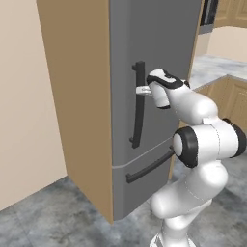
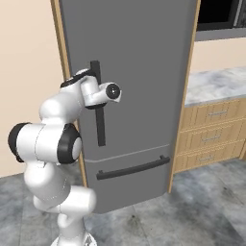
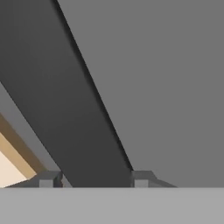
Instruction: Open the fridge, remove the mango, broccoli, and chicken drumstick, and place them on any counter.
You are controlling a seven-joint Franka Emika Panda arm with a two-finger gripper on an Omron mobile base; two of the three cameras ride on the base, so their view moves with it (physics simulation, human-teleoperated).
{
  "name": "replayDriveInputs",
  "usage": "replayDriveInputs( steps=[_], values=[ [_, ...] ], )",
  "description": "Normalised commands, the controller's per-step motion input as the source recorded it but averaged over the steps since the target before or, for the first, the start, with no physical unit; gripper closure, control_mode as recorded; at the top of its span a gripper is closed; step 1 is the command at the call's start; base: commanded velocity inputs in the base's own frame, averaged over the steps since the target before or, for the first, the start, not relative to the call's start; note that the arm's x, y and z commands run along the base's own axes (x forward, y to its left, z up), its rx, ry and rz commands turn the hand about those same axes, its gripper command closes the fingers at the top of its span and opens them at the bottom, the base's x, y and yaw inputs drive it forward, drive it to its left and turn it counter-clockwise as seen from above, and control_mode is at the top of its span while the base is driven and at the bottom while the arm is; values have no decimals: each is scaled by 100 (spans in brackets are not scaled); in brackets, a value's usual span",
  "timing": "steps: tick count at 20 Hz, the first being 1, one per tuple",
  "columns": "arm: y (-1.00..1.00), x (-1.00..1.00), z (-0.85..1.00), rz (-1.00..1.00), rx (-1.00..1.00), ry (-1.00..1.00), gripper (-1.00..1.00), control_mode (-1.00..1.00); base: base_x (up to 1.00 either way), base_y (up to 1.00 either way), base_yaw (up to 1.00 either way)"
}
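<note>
Gripper (image 1: 140,90) clamps the fridge (image 1: 154,48) door's upright bar handle (image 1: 138,106)

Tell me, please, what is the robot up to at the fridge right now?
The white arm has reached out to the tall grey fridge and has its gripper at the long black vertical handle. In the hand view the handle bar runs between the two fingers, which sit on either side of it, so it looks gripped. The door is closed, with the lower drawer shut too. Nothing has come out of the fridge yet. A stretch of marbled counter lies to the fridge's right.
</note>
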Motion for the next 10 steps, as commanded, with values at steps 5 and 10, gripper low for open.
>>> replayDriveInputs(
  steps=[5,10],
  values=[
    [-4,2,0,0,0,0,100,-100,0,0,0],
    [-67,-9,7,0,2,0,100,-100,0,0,0]
  ],
)
